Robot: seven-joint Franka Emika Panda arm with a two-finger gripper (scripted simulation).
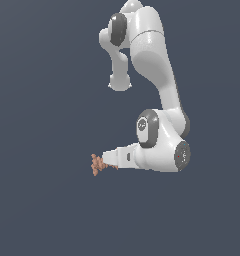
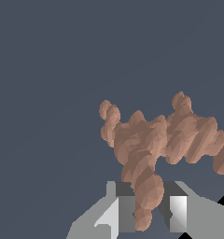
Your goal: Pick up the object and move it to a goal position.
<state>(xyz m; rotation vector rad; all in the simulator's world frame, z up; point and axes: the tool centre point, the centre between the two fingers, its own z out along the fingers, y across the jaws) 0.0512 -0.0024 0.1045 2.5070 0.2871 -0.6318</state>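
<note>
Wrist view shows the object [image 2: 156, 140], a bumpy orange-brown piece with flared, knobbly ends, with one of its limbs running down between the two grey fingers [image 2: 178, 214], which stand on either side of it and appear closed on that limb, though the contact itself is hard to make out. Gripping a narrow limb rather than the wide spiky body looks like the sensible choice, since the flared ends would not fit between the fingers. From the exterior view, the object [image 1: 96, 164] sits at the tip of the gripper [image 1: 104, 162], toward that view's left, against plain dark blue-grey; no table edge is distinguishable. The white arm [image 1: 154, 60] folds down from the top, its wrist bent so the hand reaches sideways.
</note>
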